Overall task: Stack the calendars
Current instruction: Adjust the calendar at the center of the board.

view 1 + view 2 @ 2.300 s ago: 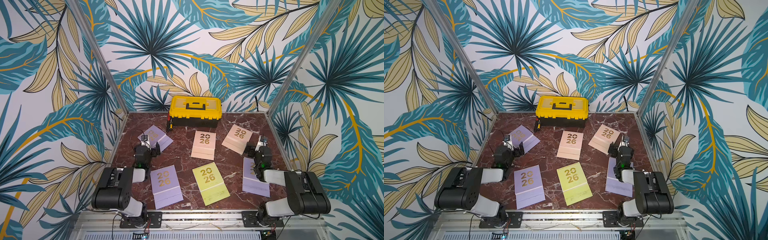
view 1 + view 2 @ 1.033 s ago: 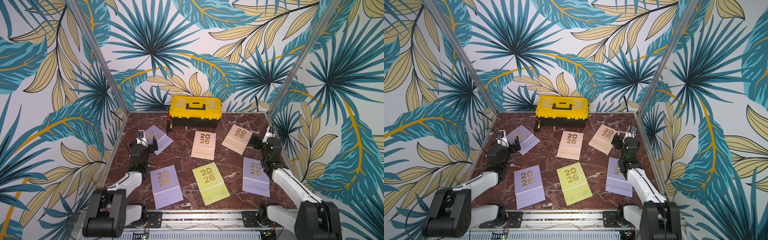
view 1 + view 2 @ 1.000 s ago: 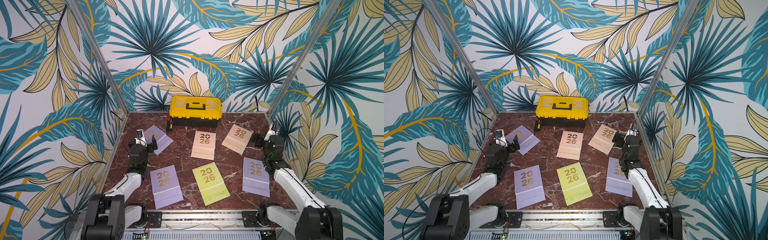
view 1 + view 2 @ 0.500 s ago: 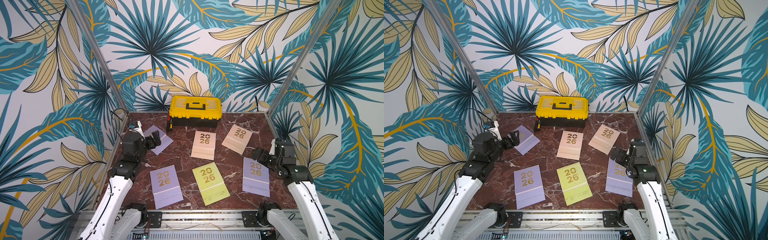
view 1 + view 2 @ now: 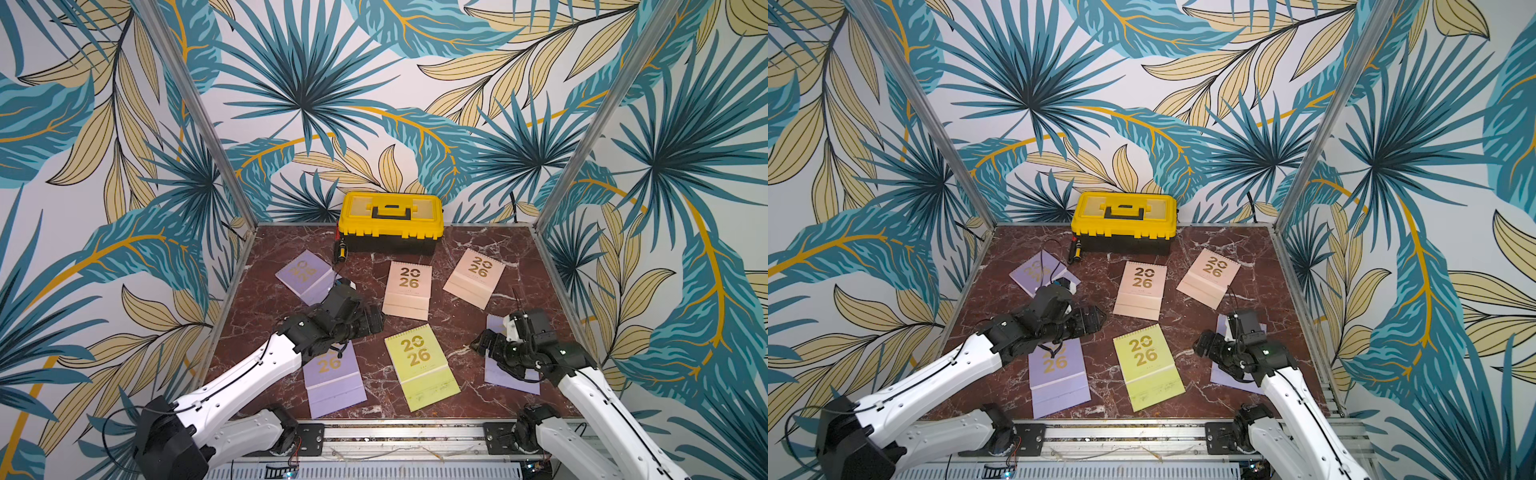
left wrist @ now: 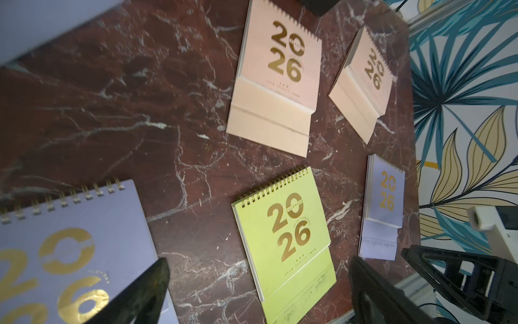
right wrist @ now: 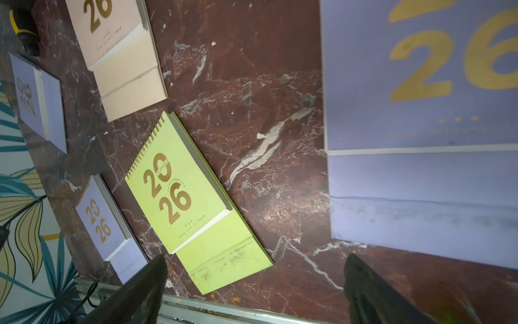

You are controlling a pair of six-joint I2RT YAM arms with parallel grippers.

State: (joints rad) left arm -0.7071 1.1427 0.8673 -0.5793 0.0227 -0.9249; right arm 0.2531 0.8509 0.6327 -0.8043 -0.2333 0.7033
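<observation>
Several calendars lie flat and apart on the marble table (image 5: 291, 316). In both top views a lilac one (image 5: 305, 276) is at the back left, and two peach ones (image 5: 407, 291) (image 5: 473, 277) lie to its right. The lime green one (image 5: 422, 365) is front centre. Another lilac one (image 5: 334, 380) is at the front left. A third lilac one (image 5: 511, 378) lies partly under my right arm. My left gripper (image 5: 374, 324) (image 6: 259, 262) hangs open above bare marble between the front-left lilac and the centre peach calendar. My right gripper (image 5: 478, 343) (image 7: 255, 258) is open and empty, right of the green calendar.
A yellow-and-black toolbox (image 5: 390, 222) stands against the back wall with a small black-and-yellow tool (image 5: 341, 251) by its left corner. Metal posts and patterned walls close in both sides. An aluminium rail (image 5: 399, 432) runs along the front edge.
Both arms have unfolded from the table's sides and reached inward over it, the left towards the centre, the right towards the green calendar. The calendars have not moved.
</observation>
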